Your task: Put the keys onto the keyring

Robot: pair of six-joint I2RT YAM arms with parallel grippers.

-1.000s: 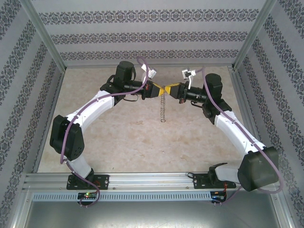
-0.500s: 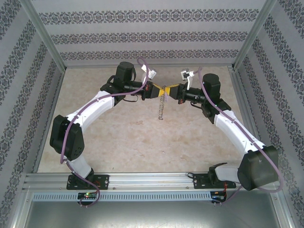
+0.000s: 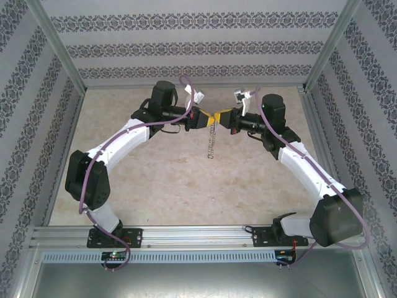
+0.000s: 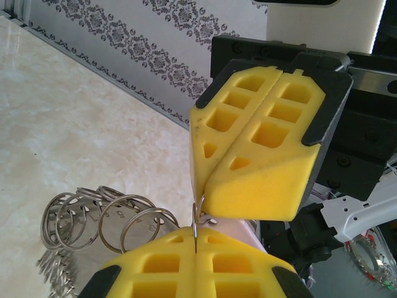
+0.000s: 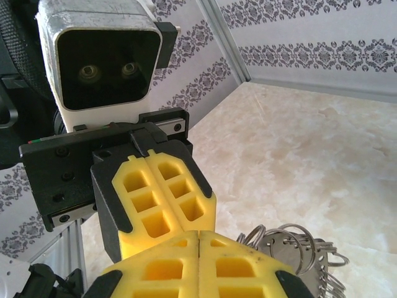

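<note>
Over the far middle of the table my left gripper (image 3: 208, 118) and right gripper (image 3: 221, 116) meet tip to tip. The keyring (image 3: 211, 139) hangs below them edge-on, like a short chain. In the left wrist view my left gripper (image 4: 195, 239) is shut on the keyring's thin wire (image 4: 195, 225). The right gripper (image 4: 201, 194) above it is shut too, and a curve of that wire runs into its seam. The keys (image 4: 102, 217), silvery tags on small rings, dangle to the left. A pale-purple piece (image 4: 239, 226) shows behind my fingers. In the right wrist view the keys (image 5: 294, 248) hang beside my shut right gripper (image 5: 198, 239).
The beige marbled table (image 3: 186, 180) is walled by patterned panels and metal posts (image 3: 62, 62). An aluminium rail (image 3: 198, 234) at the near edge carries both arm bases. Purple cables (image 3: 186, 87) loop over the wrists.
The right arm has shifted slightly left and back, and the lower end of the hanging keyring has swung a little left. Both grippers stay shut.
</note>
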